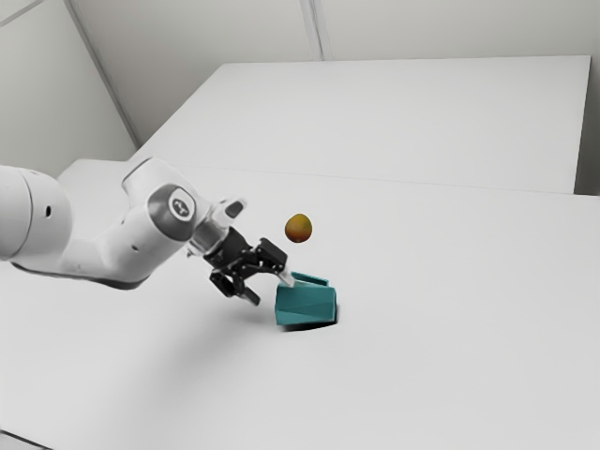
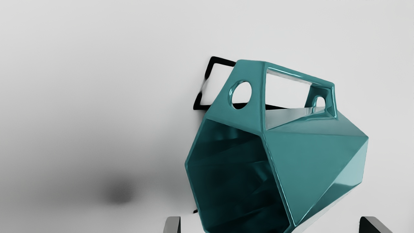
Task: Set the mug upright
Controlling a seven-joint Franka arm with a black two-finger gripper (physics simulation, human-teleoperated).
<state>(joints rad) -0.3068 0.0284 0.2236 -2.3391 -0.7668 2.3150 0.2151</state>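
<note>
Jaws stand parted beside the mug, lying sideways; near its handle sits one round orange-brown fruit.

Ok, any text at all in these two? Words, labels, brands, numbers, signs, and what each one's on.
No readable text.
Arm: round badge with a pale mark, too small to make out.
Mug: no lettering on the faces that show.
Round orange fruit-like thing: no label that I can see.
</note>
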